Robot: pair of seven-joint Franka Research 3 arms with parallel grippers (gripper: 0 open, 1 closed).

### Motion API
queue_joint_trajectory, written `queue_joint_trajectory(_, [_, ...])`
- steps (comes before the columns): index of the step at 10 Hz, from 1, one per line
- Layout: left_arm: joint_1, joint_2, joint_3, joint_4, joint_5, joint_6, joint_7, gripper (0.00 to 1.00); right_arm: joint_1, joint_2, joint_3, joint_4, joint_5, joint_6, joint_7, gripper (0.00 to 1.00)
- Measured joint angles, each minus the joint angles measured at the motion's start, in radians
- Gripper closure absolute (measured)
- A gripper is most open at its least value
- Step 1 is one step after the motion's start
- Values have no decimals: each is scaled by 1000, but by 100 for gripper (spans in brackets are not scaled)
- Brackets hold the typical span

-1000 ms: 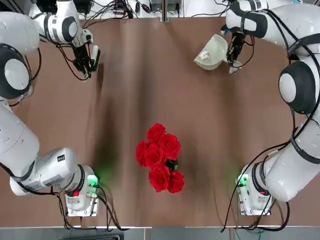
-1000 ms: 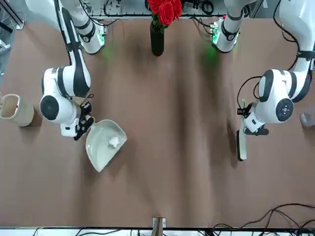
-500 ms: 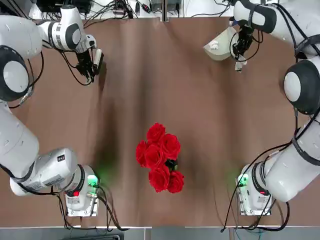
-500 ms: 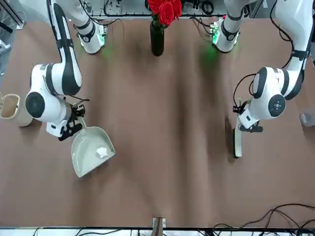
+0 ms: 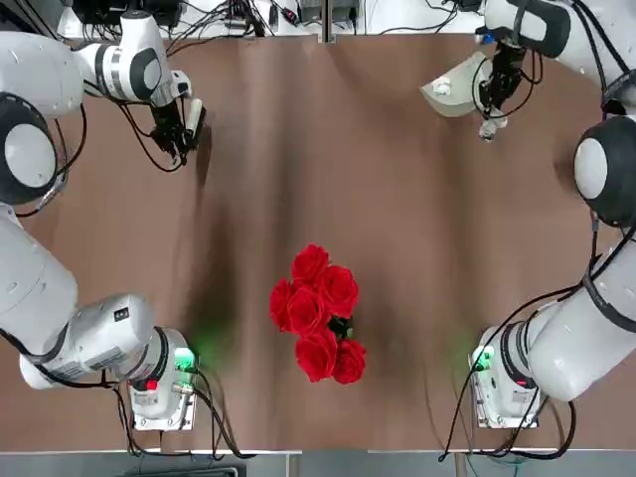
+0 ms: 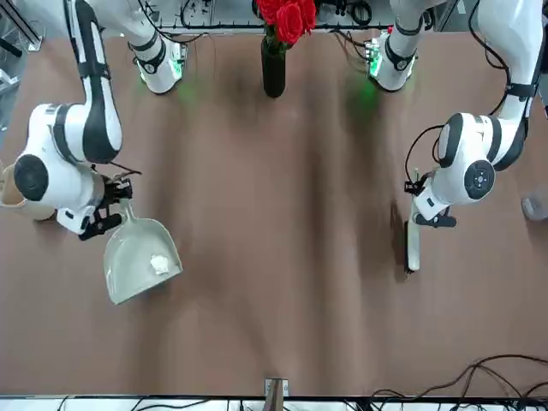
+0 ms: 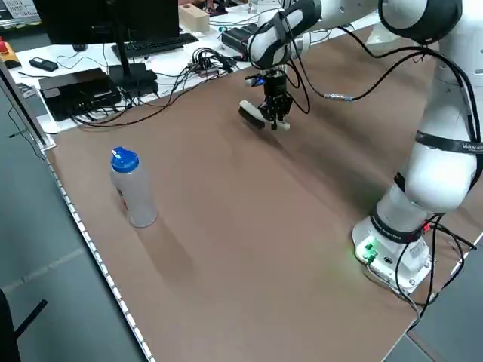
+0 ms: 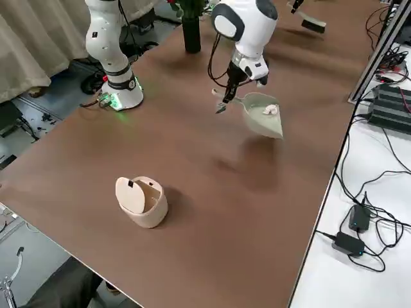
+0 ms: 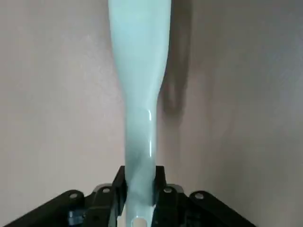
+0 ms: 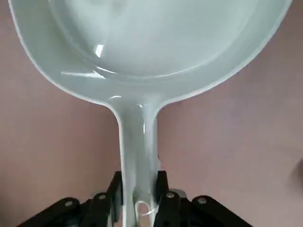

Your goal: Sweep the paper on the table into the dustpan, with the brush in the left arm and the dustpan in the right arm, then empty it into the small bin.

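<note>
- The right gripper was clamped on the short handle of the pale grey-green plastic dustpan, which was carried clear of the matte brown table.
- The tiny crumpled white paper wad lay inside the scoop, toward its open lip; none was observed on the tabletop.
- The small cream-beige cylindrical bin stood upright on the table, well apart from the dustpan and on the handle side of it, so the scoop's long axis pointed away from the bin.
- Judgement: the sweeping was complete; emptying remained. The right arm was the nearer arm to the bin, and the coming move called for bringing the scoop's lip over the bin's mouth before tipping.
- The left gripper was closed on the handle of the slim pale cream brush with dark bristles, far from the bin across the table.
</note>
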Motion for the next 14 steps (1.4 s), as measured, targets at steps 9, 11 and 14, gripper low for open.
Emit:
queue_joint_trajectory(9, [3,-12,0,-1,0,28,0,73,-276,-94,45,-14,0,36,230,67])
queue_joint_trajectory(11, [2,-12,0,-1,0,37,0,73,-277,-94,47,-14,2,57,388,67])
queue_joint_trajectory(14, [2,-12,-2,-1,0,41,0,73,-283,-94,47,-15,2,67,571,67])
